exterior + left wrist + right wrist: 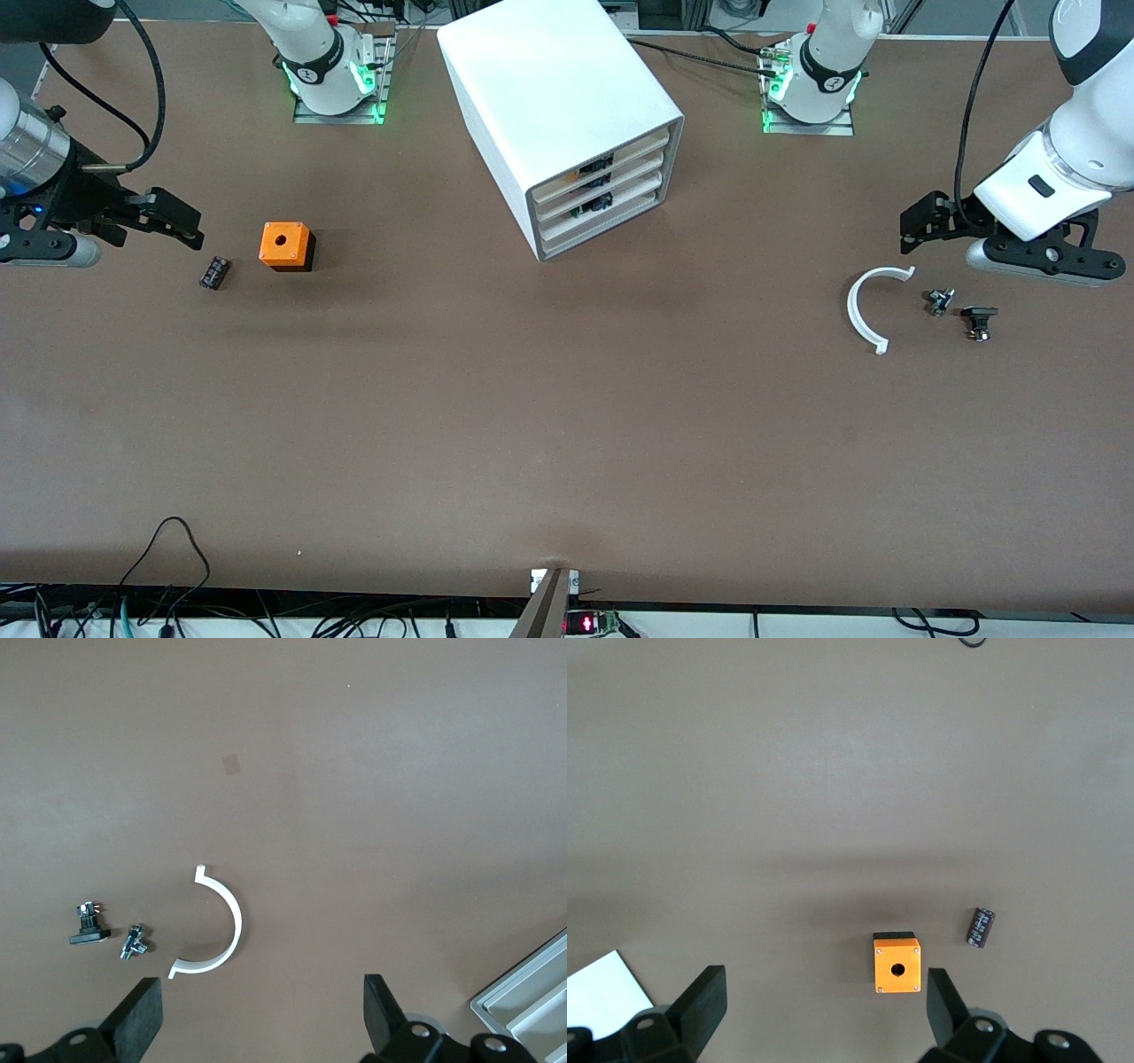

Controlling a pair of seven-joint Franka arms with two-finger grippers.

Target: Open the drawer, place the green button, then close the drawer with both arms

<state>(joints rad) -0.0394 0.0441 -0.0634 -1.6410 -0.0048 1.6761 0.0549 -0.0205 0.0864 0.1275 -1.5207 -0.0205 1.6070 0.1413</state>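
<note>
The big white cabinet (558, 80) stands at the middle of the table between the two bases. Its lowest drawer (604, 221) is shut, as are the two above it. No green-capped button shows in any view. My left gripper (912, 226) is open and empty over the table at the left arm's end, high above the table with a white arc (864, 306) lying below; the left wrist view shows it (261, 1010) with nothing between its fingers. My right gripper (184, 223) is open and empty at the right arm's end, beside the orange cube (285, 245); it also shows in the right wrist view (822, 1001).
Two small black and silver parts (939, 301) (979, 321) lie beside the arc. A small black cylinder (214, 271) lies next to the orange cube. The left wrist view shows the arc (221, 926) and a cabinet corner (532, 1001). The right wrist view shows the cube (897, 965).
</note>
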